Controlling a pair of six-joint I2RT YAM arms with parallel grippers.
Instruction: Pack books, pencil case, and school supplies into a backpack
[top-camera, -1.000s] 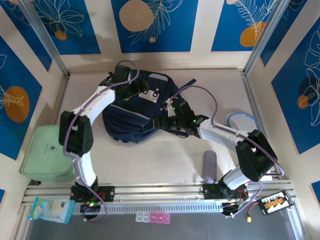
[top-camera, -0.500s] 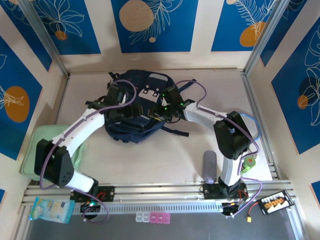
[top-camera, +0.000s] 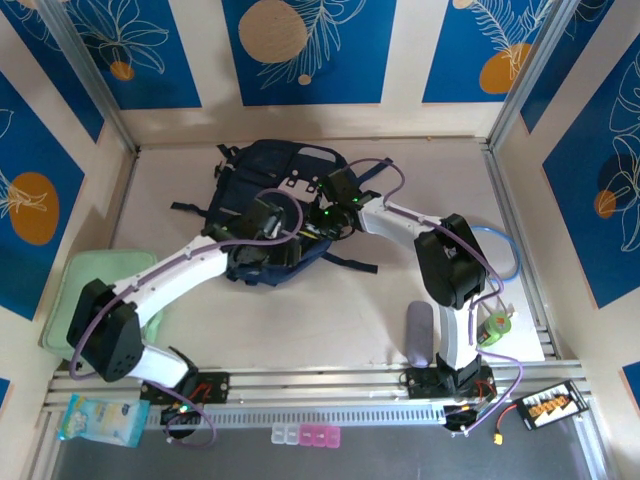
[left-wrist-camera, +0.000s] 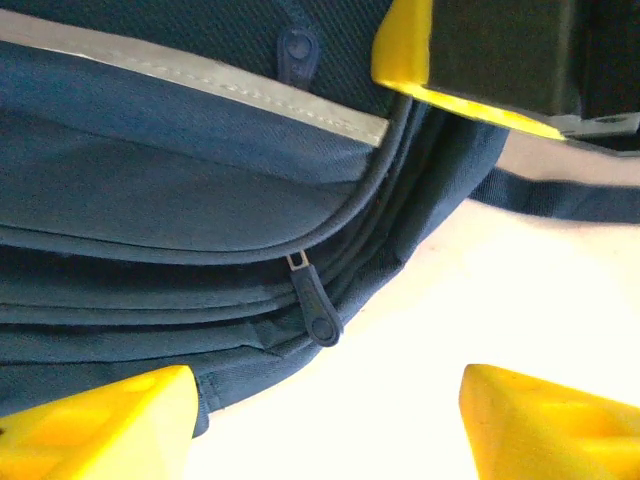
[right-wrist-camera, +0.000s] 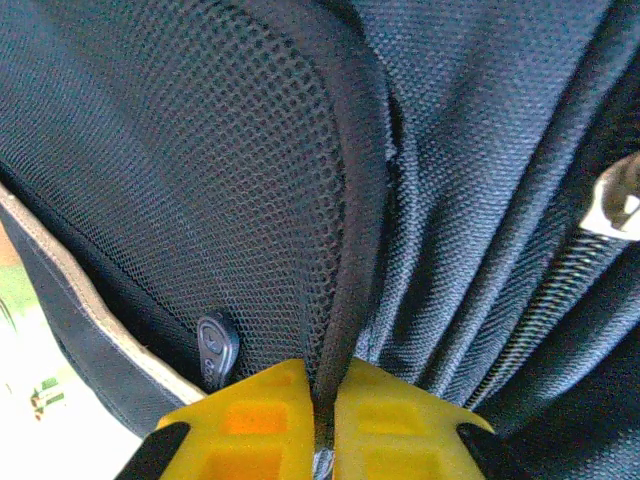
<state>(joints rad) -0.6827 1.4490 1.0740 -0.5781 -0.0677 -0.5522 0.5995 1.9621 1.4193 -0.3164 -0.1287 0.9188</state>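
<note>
Closest to me, at the lower right of the overhead view, the grey pencil case (top-camera: 419, 333) lies out on the pale worktop (top-camera: 330, 310) just beside the right arm's base. That piece of the packing is plainly left to do. A pale-green box (top-camera: 78, 285) sits at the lower left, partly under the left arm. Whether any books are already inside I cannot tell. Both arms reach away from me to the backpack (top-camera: 250, 170), which lies flat on the worktop in the upper middle of that view, straps trailing off to left and right. At its near edge the left pincer (left-wrist-camera: 325, 400) stands spread over the bag's rim with nothing between its tips; a dark zip pull (left-wrist-camera: 318, 318) hangs just beyond them, and the zip there looks closed. Farther in, the right pincer (right-wrist-camera: 325, 410) is pressed together on the bag's black piping (right-wrist-camera: 355, 200), pinching it beside a panel of dark mesh (right-wrist-camera: 200, 180). I would say the job is only at getting the bag open. The backpack is navy cloth, soft and folded, with a pale grey stripe (left-wrist-camera: 200, 75) across it.
</note>
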